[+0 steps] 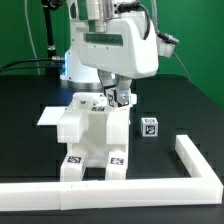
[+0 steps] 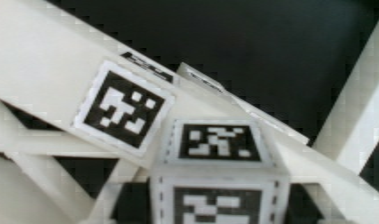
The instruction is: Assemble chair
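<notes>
Exterior view has the white arm (image 1: 110, 45) coming down from above, its wide rounded housing upright and the wrist pointing straight down, so that the gripper (image 1: 120, 98) stands at the upper rear edge of the chair (image 1: 92, 135), on the exterior view's right side of it. The dark fingers reach the chair's top there, and they clamp a small tagged block. The chair is matte white plastic, blocky and square-edged, built in steps: a raised back block, a lower seat block and two stout legs toward the camera, each leg face bearing a black-and-white square tag. It stands near the middle of the black table (image 1: 30, 150), which looks flat and dull. A small tagged block (image 1: 149, 127) sits alone on the table just beside the chair, on the exterior view's right. The white L-shaped rail (image 1: 195, 160) runs along the near edge and turns up that same side, apart from the chair. The marker board (image 1: 48, 116) lies flat, partly hidden by the chair. Wrist view is very close and blurred: slanted white bars cross over black, with three square tags (image 2: 218, 142) on pale faces.
</notes>
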You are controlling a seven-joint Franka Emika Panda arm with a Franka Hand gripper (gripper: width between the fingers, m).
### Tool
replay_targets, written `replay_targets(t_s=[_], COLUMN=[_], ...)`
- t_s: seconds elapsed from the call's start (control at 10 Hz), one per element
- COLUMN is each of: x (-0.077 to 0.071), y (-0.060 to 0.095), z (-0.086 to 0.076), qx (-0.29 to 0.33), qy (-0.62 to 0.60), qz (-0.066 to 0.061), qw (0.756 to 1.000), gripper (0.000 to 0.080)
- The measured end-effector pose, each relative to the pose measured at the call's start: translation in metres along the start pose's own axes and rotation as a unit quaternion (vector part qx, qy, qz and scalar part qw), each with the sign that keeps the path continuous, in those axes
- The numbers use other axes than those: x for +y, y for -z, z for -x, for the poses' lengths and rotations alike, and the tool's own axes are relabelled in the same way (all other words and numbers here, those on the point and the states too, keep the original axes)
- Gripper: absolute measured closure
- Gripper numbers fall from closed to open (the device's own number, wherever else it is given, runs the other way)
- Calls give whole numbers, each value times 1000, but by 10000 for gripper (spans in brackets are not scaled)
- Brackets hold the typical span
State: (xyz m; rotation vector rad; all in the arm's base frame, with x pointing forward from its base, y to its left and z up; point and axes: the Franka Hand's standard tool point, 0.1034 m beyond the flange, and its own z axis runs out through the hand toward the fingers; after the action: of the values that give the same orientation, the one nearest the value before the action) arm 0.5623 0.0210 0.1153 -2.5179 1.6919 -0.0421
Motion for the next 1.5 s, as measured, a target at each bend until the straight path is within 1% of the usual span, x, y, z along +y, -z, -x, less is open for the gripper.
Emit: replay_targets(t_s=[0.1,0.2,0.3,0.4,0.5,0.6,0.7,0.8,1.0,1.1,1.2,1.3,1.4,1.5], x=[0,0,0,0,-4,-4,-1,-1,0,-1,-6,-8,-8,-7], y=[0,0,0,-1,0,-3,-8,-9,-9,-8,-4,-3,-4,-4], z=[0,0,0,1,6,11,15,19,16,16,12,8,8,8], qx=[0,0,0,1,7,-4,-19,-18,-19,-17,1,6,6,6], qy=[1,2,17,39,149,261,344,374,439,484,610,650,642,633], qz=[0,0,0,2,7,14,24,24,23,25,30,27,27,28], qw=[1000,1000,1000,999,989,965,938,927,898,874,792,759,766,774], gripper=[485,351,351,189,161,153,153,153,151,151,151,151,151,278])
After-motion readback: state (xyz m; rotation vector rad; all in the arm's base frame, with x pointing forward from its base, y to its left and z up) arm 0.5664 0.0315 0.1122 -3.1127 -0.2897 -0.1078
